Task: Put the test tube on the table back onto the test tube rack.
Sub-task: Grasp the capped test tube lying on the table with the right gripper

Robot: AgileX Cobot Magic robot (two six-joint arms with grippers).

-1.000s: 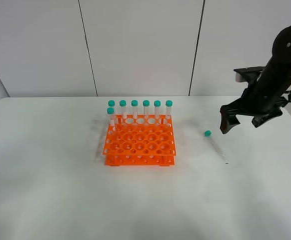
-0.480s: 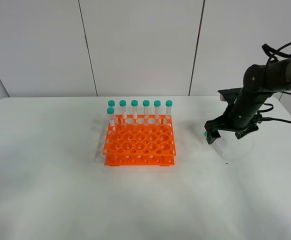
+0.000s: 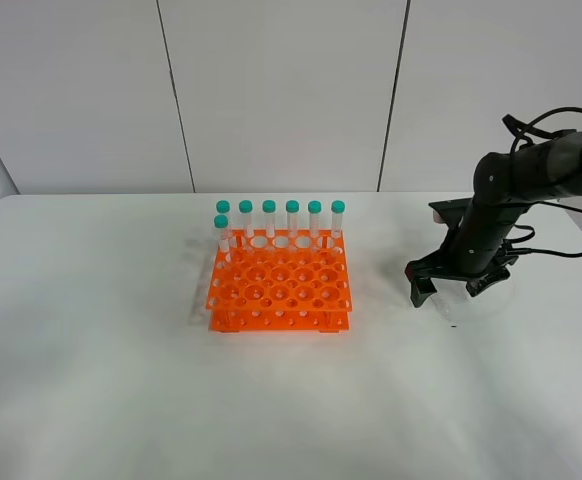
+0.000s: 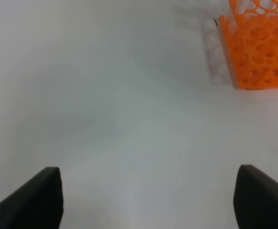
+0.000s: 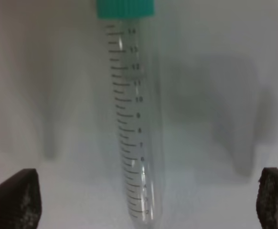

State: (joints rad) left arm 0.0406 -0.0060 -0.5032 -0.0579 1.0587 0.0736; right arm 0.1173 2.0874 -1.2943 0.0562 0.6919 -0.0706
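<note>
Shows the right tool point(image 3: 446, 292) spread open, low over the desk point(image 3: 121, 380), straddling the teal-capped tube point(image 5: 136, 124) lying flat, right of the orange rack point(image 3: 279, 285). Shows the left tool point(image 4: 148, 200) open too, apart from the rack.

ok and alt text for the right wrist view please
A slim clear plastic test tube with black graduation marks and a teal screw cap lies on the plain white table, centred between the two dark fingertips of the open right gripper.

Teal-capped test tube point(image 5: 138, 133) lies flat on table point(image 3: 111, 390), apart from orange rack point(image 3: 279, 288).
</note>
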